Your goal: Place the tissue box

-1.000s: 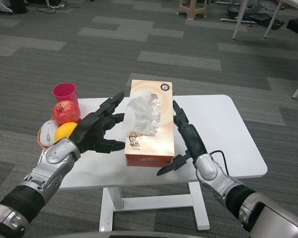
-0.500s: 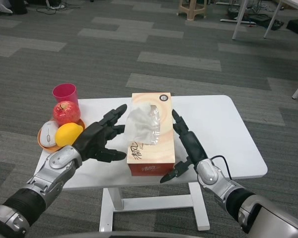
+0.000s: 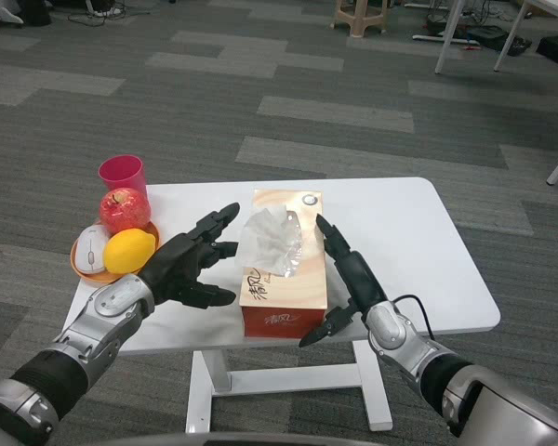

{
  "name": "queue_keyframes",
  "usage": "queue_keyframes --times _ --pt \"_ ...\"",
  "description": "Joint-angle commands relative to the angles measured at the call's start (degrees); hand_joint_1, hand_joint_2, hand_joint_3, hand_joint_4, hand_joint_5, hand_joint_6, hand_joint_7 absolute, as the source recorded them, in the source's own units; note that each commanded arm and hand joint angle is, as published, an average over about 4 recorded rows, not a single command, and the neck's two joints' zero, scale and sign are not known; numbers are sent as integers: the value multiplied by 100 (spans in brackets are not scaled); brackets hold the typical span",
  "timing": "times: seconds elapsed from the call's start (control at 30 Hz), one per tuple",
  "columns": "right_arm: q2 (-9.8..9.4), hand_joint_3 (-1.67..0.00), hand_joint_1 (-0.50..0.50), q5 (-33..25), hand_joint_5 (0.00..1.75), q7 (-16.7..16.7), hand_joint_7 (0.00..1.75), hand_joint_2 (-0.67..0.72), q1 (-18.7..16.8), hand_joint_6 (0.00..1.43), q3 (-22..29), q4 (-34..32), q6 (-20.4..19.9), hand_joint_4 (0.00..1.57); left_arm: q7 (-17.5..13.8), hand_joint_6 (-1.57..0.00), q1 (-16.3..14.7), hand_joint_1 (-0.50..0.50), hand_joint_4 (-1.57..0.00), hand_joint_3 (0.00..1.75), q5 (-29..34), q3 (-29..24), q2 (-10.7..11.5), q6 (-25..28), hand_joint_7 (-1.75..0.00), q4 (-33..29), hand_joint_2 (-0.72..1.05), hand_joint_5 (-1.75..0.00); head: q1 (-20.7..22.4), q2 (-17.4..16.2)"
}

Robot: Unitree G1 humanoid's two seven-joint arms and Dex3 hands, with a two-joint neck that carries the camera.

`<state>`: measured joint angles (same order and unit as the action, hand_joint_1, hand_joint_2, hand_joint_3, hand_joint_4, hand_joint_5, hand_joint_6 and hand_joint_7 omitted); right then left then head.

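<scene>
The tissue box (image 3: 284, 269), an orange cardboard oblong with crumpled white tissue puffing from its top, sat on the white table (image 3: 418, 251) between the two hands. The left hand (image 3: 188, 265) lay just beside its left face, fingers spread and empty; the right hand (image 3: 346, 279) flanked its right face, fingers extended, gripping nothing.

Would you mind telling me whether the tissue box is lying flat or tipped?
Flat: the tissue box rests on the table, tissue sticking up.
</scene>
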<state>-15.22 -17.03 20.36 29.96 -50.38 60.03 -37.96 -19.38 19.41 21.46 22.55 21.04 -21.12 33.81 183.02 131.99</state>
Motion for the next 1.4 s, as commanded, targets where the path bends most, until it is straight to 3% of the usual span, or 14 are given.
queue_keyframes --times 0.03,0.87,1.13,1.4 --pt "10 -24 -46 15 0 60 7 -3 111 9 -42 101 4 41 -39 0 67 50 0 17 -2 43 10 -33 0 144 105 -82 -5 10" --pt "-3 -24 -45 11 0 117 7 3 185 12 -82 509 22 49 -39 0 89 50 0 17 38 83 -25 -72 0 539 105 -82 73 -39" --pt "-16 -24 -42 24 0 117 7 3 67 11 120 334 -49 44 -39 0 89 50 0 17 104 17 -43 -81 0 601 105 -82 73 -39" --pt "-34 -24 -45 33 0 117 7 0 -47 11 327 46 -117 38 -39 0 54 50 0 17 121 -255 -65 -149 0 627 105 -82 89 -9"
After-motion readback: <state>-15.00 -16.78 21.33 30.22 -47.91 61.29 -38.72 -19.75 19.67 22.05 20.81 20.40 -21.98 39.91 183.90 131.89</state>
